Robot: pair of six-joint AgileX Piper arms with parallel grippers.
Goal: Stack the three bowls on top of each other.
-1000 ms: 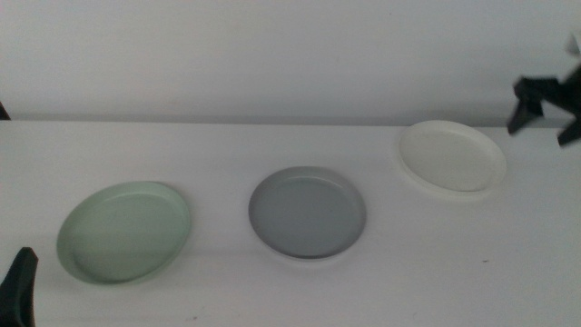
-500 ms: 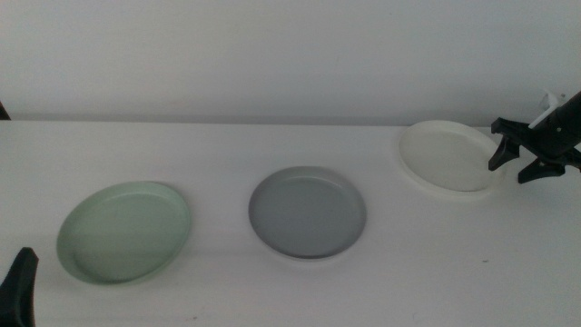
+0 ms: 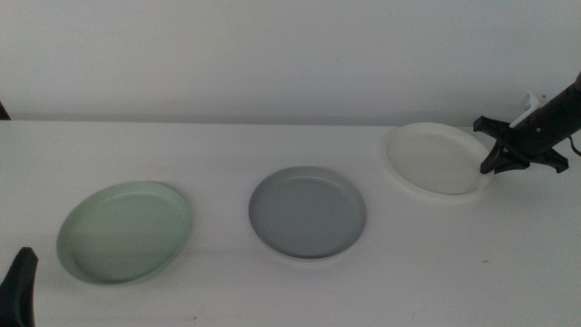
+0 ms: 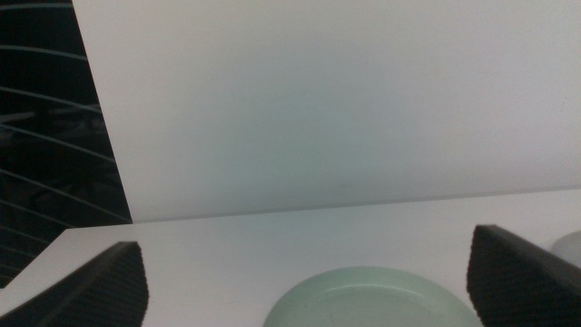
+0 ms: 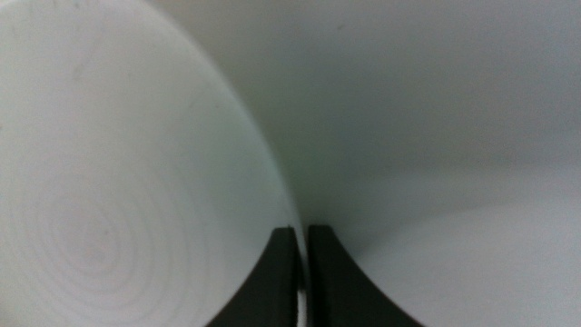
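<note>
Three bowls apart | white table [image 3: 227,291] | pale wall [image 3: 272,54], seemingly bare

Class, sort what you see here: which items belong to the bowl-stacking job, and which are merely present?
Job:
mint green bowl
grey bowl
cream-white bowl
right gripper, shut on the cream-white bowl's rim
left gripper, waiting open near the mint green bowl

Merely present:
white table
</note>
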